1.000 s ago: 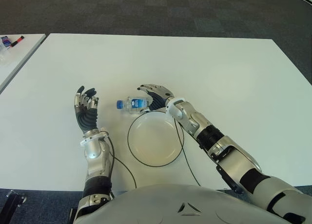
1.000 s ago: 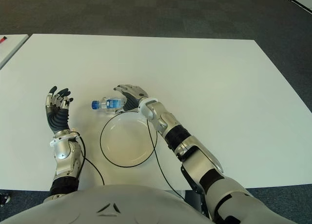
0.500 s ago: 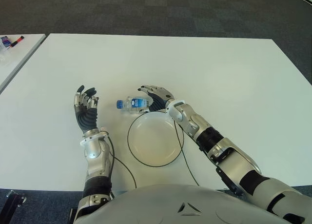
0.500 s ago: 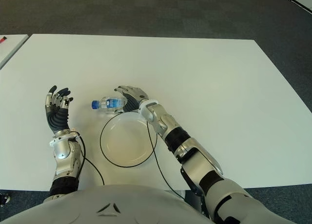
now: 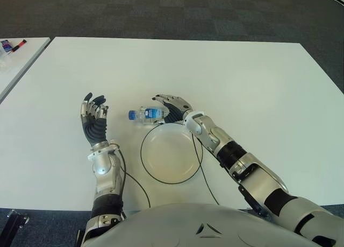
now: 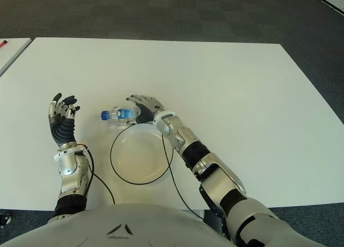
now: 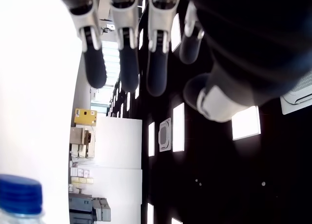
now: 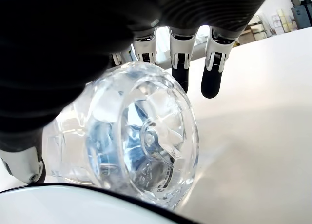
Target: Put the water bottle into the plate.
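Note:
A small clear water bottle (image 5: 146,114) with a blue cap and blue label lies on its side on the white table (image 5: 242,80), cap toward my left. It lies just beyond the far-left rim of the white, black-rimmed plate (image 5: 169,155). My right hand (image 5: 165,103) is at the bottle's base end, its fingers (image 8: 183,63) stretched out along the bottle's far side and the thumb low beside it, not closed round it. My left hand (image 5: 94,117) is held upright to the left of the bottle, fingers (image 7: 156,72) loosely curved, holding nothing.
Thin black cables (image 5: 135,183) run from both wrists across the table near the plate. A second white table (image 5: 16,56) with markers stands at the far left. Dark carpet lies beyond the table's far edge.
The right hand has shifted very slightly over the bottle's base. The left hand has hardly moved. The bottle and the plate have not moved.

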`<state>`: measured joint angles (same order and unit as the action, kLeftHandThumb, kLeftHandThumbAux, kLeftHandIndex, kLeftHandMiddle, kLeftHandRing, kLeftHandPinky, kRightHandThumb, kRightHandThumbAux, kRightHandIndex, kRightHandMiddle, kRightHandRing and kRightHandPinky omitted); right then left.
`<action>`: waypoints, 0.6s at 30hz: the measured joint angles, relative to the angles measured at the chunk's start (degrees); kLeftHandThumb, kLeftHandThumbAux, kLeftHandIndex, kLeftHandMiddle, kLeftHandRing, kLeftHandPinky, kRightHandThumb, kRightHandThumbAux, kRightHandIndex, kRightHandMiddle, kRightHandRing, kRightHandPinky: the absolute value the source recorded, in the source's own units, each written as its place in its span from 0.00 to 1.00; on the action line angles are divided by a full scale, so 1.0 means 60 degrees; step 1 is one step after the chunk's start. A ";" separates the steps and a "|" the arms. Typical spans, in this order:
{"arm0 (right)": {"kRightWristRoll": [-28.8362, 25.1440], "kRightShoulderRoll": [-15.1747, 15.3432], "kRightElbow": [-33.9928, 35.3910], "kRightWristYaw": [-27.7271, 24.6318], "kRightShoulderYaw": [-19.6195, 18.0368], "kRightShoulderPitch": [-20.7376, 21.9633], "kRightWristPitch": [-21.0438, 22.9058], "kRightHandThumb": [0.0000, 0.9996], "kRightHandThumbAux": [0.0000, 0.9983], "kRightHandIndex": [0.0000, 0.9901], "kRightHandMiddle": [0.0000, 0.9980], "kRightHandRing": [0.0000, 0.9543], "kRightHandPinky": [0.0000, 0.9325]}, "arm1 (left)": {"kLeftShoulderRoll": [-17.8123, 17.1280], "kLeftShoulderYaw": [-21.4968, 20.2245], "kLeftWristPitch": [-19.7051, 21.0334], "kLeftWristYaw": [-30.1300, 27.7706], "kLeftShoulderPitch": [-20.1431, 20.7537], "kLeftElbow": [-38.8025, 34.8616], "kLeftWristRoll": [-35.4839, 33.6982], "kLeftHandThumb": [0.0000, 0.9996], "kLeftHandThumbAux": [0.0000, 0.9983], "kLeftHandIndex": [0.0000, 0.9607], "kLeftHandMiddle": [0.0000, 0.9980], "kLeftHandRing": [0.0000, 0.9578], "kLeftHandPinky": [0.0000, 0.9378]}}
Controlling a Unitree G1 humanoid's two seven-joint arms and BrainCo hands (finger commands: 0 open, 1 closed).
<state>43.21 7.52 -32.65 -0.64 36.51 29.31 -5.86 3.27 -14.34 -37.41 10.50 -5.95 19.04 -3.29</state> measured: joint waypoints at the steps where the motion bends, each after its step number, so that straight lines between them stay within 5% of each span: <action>1: -0.0004 0.0009 -0.0003 0.0011 -0.0002 -0.0002 -0.0022 0.22 0.55 0.02 0.10 0.14 0.21 | 0.0000 0.0000 0.0000 0.0000 0.0000 -0.0003 0.0000 0.60 0.65 0.18 0.30 0.31 0.35; 18: 0.0011 0.0036 -0.0512 0.0051 0.0058 0.0304 -0.0201 0.22 0.55 0.03 0.11 0.15 0.23 | 0.0002 0.0104 -0.0001 0.0000 -0.0003 -0.0114 0.0157 0.56 0.64 0.19 0.30 0.31 0.34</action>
<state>43.28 7.74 -35.73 -0.33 36.86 31.13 -7.07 3.28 -13.71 -37.41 10.50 -5.97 18.36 -2.35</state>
